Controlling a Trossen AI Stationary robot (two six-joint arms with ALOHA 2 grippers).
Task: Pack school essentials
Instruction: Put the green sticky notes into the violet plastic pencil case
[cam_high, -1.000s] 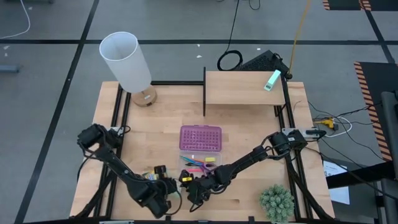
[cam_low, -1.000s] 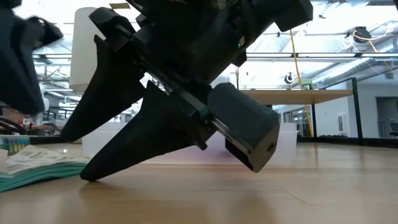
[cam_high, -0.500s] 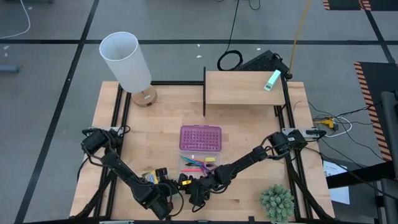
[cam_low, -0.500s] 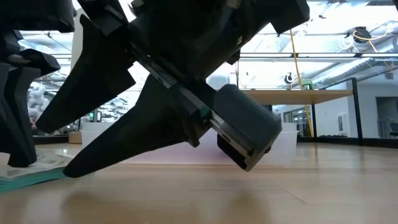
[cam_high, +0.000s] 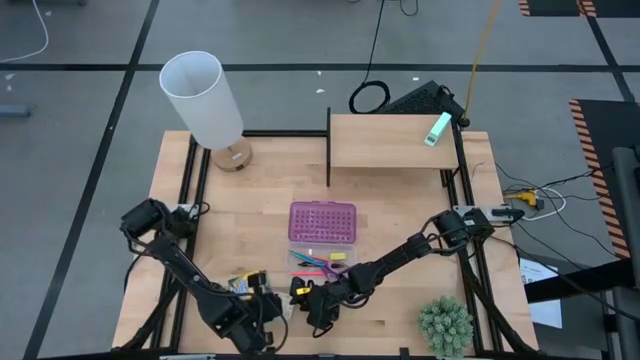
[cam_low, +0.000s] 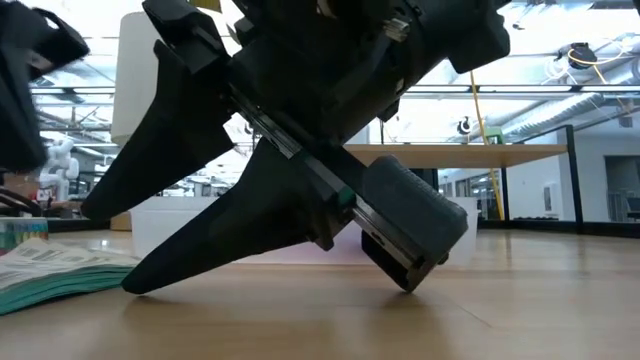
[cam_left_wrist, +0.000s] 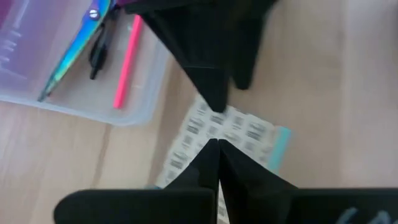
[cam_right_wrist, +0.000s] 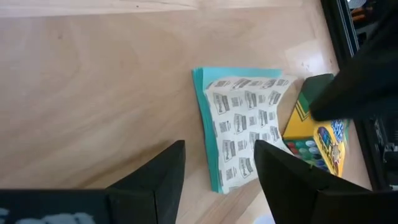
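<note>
left pincer (cam_left_wrist: 217, 149) fingers meet, empty, above the patterned pack (cam_right_wrist: 242, 134). right pincer (cam_right_wrist: 217, 162) is spread over the same pack. crayon box (cam_right_wrist: 317, 134) lies touching it; print unreadable.

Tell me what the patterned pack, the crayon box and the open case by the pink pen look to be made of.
Patterned pack: thin paper or film wrap over a teal edge, corner curling, likely flexible. Crayon box: printed cardboard by its flat folded faces and slight sheen. Open case: clear, glossy plastic; the pink pen and the wood table show through it.
</note>
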